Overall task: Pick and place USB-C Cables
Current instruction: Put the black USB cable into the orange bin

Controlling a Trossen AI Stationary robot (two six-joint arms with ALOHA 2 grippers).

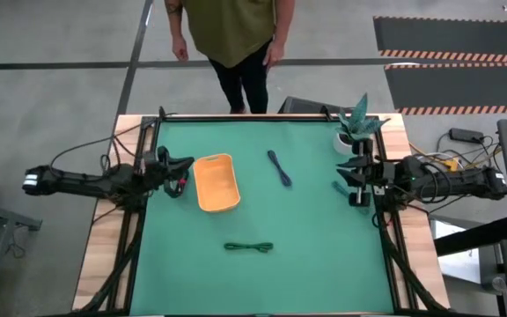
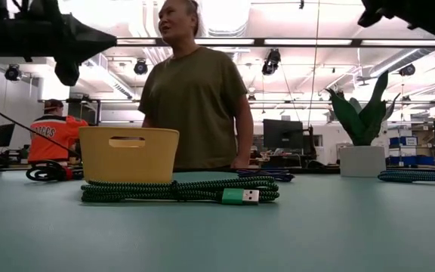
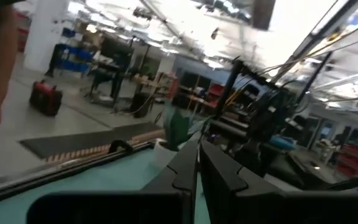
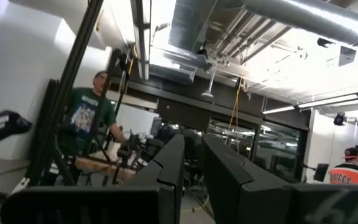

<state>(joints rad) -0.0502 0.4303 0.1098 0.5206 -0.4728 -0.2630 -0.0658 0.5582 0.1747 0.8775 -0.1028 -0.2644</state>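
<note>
The left gripper [image 1: 181,166] waits at the left edge of the green mat [image 1: 324,255], raised off the surface, and its wrist view shows the two fingers [image 3: 185,168] pressed together with nothing between them. Directly beside it, toward the table centre, stands the orange tray [image 1: 216,182], touching no cable. Beyond the tray from this gripper lies the dark green cable [image 1: 249,247], nearer the front edge; its long axis runs left to right across the table, so it lies roughly in line with the arm's reach rather than across it. In the low view the same bundle [image 2: 176,190] rests flat in front of the tray, plug end on the right. Further right, near mid-table and toward the far edge, the dark blue cable [image 1: 279,167] lies diagonally. A small teal bundle [image 1: 339,187] lies just beside the right gripper [image 1: 359,180]. That gripper hangs at the right edge near the potted plant [image 1: 356,123]; its fingers [image 4: 169,165] stand almost closed, a narrow gap showing, and hold nothing. A person [image 1: 231,35] stands behind the table. Judged from this layout, the left arm is the nearer one to the green cable.
</note>
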